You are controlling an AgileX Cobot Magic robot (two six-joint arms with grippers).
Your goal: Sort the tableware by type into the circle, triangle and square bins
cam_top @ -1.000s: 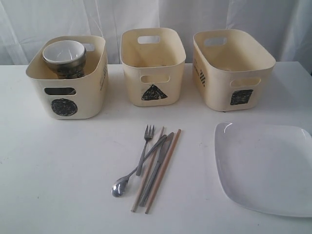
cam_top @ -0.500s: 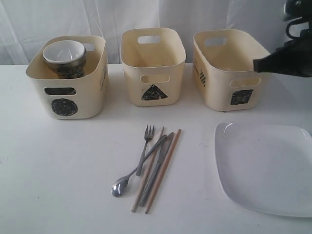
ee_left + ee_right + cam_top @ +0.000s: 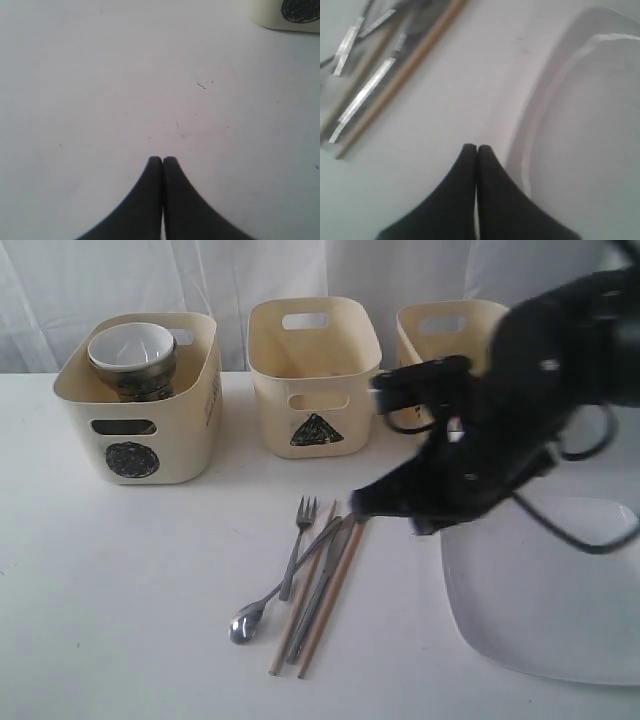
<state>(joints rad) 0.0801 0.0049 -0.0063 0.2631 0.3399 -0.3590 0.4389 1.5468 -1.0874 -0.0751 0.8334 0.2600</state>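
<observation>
Black right gripper (image 3: 477, 147), its tips pressed together, hangs between the steel cutlery (image 3: 322, 590) with chopsticks (image 3: 339, 580) at 6 o'clock and the white plate (image 3: 540, 610) at 4 o'clock. Left gripper (image 3: 162, 159), also pinched closed, hovers over the table (image 3: 100, 75) near the circle bin (image 3: 190, 400) at 10 o'clock.

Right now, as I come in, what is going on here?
A two-armed robot is sorting tableware into marked bins. The circle bin holds a white bowl on top of steel ware. The fork, spoon, knife and chopsticks lie on the table before the triangle bin, the white plate beside them. The right end effector, shut and empty, is over the table between chopsticks and plate. The left end effector, also shut, is over bare table near the circle bin.
</observation>
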